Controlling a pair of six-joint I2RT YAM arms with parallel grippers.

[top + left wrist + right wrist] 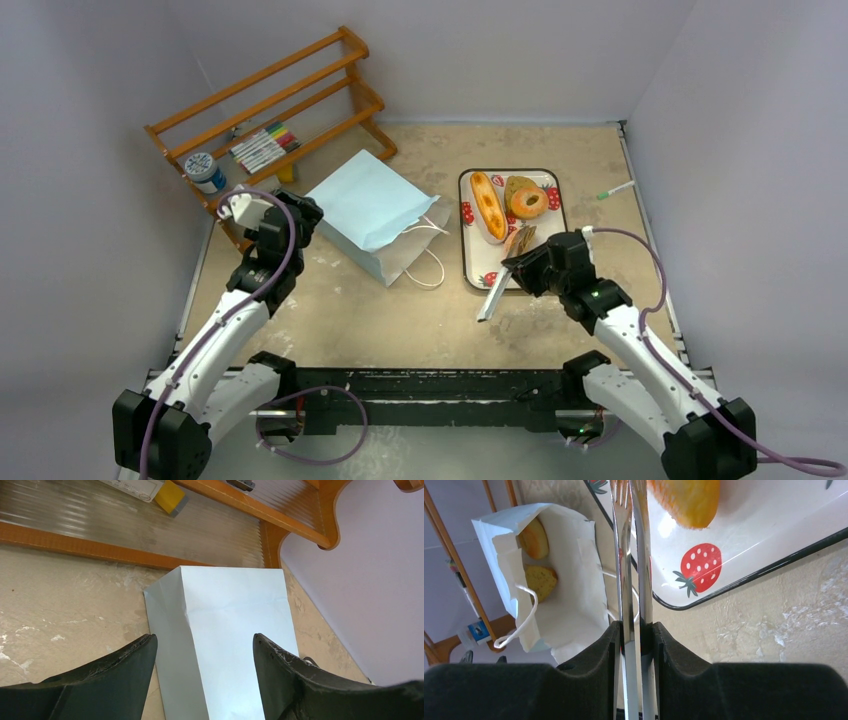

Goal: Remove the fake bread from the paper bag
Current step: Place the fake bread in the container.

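Blue paper bag is laid on its side, mouth open, two bread pieces inside. Loaf, donut, slice are placed on tray.

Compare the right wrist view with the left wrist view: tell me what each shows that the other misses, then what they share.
Right wrist only: the right gripper shut on metal tongs, the paper bag with its mouth open and two pieces of fake bread inside, and the strawberry tray with a long loaf. Left wrist only: the open left gripper facing the bag's closed blue end, and a yellow block by the wooden rack. Both: the bag, the rack and the tan table.
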